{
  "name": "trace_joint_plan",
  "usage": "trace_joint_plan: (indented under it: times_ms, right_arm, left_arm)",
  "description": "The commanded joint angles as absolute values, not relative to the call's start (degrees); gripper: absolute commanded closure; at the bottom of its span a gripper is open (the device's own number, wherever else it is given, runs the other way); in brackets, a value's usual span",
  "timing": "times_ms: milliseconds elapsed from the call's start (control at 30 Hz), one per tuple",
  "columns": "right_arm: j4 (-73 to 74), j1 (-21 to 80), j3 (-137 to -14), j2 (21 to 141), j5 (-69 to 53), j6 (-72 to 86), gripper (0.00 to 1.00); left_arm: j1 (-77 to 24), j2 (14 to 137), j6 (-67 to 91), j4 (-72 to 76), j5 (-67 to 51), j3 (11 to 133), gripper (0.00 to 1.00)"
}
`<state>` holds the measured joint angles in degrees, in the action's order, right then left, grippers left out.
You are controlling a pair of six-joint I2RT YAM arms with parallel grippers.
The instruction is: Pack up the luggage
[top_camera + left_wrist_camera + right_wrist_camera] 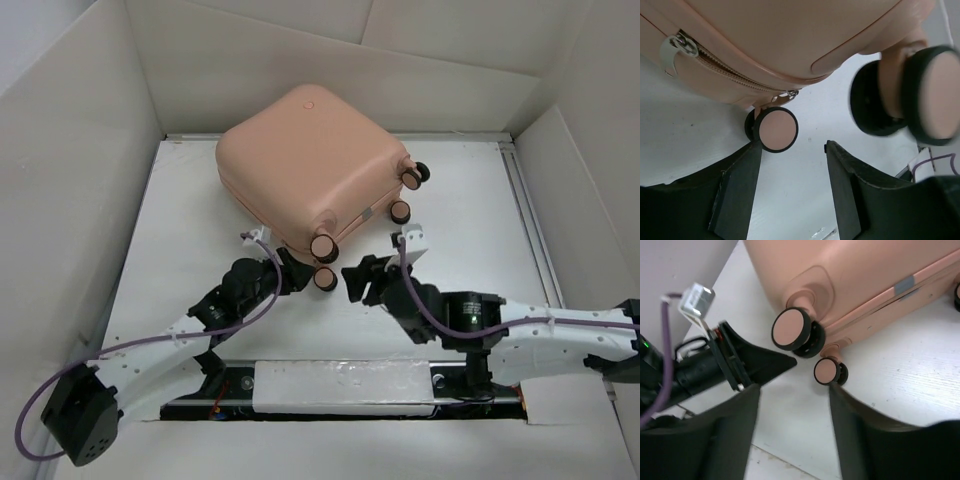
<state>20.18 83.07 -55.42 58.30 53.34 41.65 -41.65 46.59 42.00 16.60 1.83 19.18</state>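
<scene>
Take hold of the luggage (310, 160) (big, hard, smooth, likely heavy and slippery), lying shut in the middle of the table (200, 230), by a wheel (324, 246) or the zip seam (725, 72), with left claw (792, 150) and right claw (795, 390) close by, both spread and empty.

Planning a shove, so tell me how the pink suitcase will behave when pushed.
Lying flat, the suitcase will probably slide rather than roll: its casters stick out sideways. It looks rigid and smooth, so it should hold its shape but is likely slippery.

bright even light; soft shadow under luggage (310, 165); wrist views blurry
</scene>
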Motion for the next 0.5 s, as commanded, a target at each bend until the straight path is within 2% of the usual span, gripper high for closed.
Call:
trace_joint_plan:
  times_ms: [0, 67, 133, 200, 300, 467]
  right_arm:
    - [26.36, 76.59, -61.34, 60.11, 45.11, 30.25, 0.32]
    - [27.76, 74.54, -65.19, 62.22, 39.74, 27.44, 0.22]
    - [28.30, 72.26, -67.66, 65.64, 39.11, 24.18, 0.18]
    - [28.82, 69.54, -71.18, 69.32, 33.60, 21.72, 0.15]
    - [28.13, 64.17, -74.34, 72.67, 24.81, 17.85, 0.14]
    - [28.73, 58.97, -78.48, 80.32, 18.73, 15.04, 0.12]
  left_arm:
    - [-41.92, 50.88, 40.78, 23.55, 0.00, 21.35, 0.50]
    - [-41.92, 53.68, 40.08, 23.55, 1.66, 22.24, 0.54]
    - [-41.92, 55.10, 40.08, 24.17, 3.42, 23.29, 0.55]
    - [-42.45, 56.42, 39.55, 24.17, 3.96, 23.81, 0.55]
    - [-42.45, 56.95, 39.03, 24.70, 4.48, 24.43, 0.55]
    - [-42.45, 58.62, 38.50, 25.31, 5.19, 25.58, 0.54]
